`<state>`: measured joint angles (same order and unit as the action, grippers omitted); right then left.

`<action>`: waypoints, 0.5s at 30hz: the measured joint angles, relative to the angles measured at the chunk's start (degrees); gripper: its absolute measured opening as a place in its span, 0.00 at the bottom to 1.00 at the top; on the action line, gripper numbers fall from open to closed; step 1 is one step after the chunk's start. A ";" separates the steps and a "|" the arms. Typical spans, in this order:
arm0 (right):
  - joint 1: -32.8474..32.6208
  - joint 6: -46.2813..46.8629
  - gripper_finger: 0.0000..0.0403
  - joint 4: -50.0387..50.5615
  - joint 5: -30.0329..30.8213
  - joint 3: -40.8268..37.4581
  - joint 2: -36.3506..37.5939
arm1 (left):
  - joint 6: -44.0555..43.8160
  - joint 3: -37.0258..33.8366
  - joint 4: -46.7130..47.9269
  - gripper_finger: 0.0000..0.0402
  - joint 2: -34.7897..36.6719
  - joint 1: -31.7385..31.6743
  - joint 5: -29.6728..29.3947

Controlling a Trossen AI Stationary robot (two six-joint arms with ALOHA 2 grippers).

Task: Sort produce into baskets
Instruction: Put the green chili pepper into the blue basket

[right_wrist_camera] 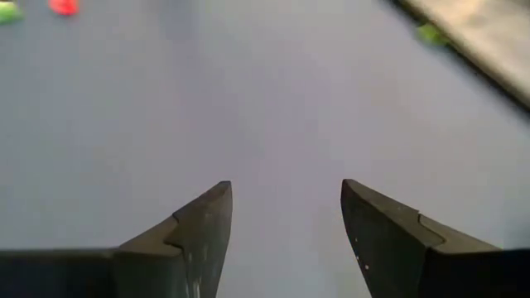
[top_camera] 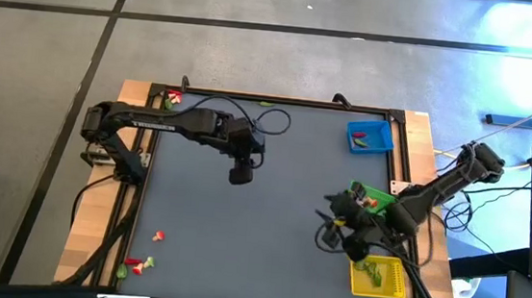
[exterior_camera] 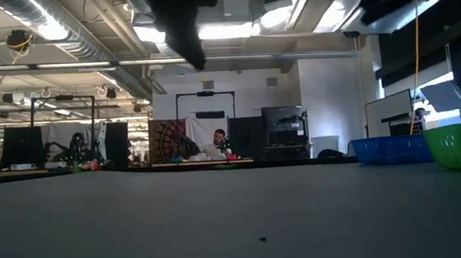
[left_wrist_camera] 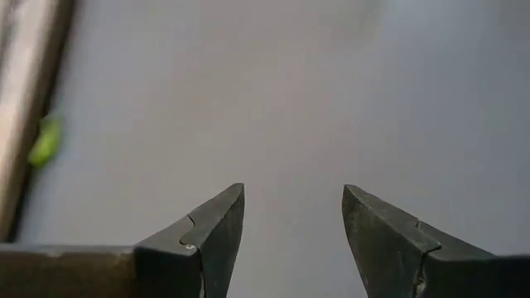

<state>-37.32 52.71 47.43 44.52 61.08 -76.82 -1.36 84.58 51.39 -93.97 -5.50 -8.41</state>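
Three baskets stand along the table's right side: blue [top_camera: 370,136] at the far end, green [top_camera: 374,198] in the middle, yellow [top_camera: 379,278] at the near end. Each has small produce pieces in it. Loose red and green produce [top_camera: 140,263] lies at the near left, and more produce [top_camera: 172,95] lies at the far left corner. My left gripper [top_camera: 241,175] [left_wrist_camera: 294,190] hangs open and empty over the mat's middle. My right gripper [top_camera: 325,229] [right_wrist_camera: 286,186] is also open and empty, just left of the green and yellow baskets.
A grey mat [top_camera: 259,226] covers the table inside a wooden rim [top_camera: 411,152]. One green piece [left_wrist_camera: 45,142] lies by the rim. A red piece [right_wrist_camera: 64,7] and a green piece [right_wrist_camera: 429,33] lie farther off on the mat. Cables trail off at the right.
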 joint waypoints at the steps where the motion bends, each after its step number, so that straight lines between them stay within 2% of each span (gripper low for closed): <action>1: 1.02 -0.29 0.56 0.05 0.59 -0.41 -0.28 | -0.48 0.00 0.91 0.50 0.34 -0.28 -1.82; 5: 4.95 -0.51 0.56 -0.43 0.99 -1.92 -2.14 | -2.25 0.00 2.79 0.50 0.80 -2.36 -8.79; 9: 8.30 -0.55 0.56 -3.14 0.99 -3.72 -4.00 | -2.25 0.02 -1.10 0.50 0.07 -6.02 -9.33; 15: 11.61 -0.58 0.56 -4.36 0.95 -4.96 -6.98 | 4.91 0.02 -9.44 0.50 -3.93 -12.99 -8.20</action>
<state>-25.71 52.13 43.07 45.47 56.12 -83.80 3.55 84.60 41.95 -97.90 -18.48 -16.61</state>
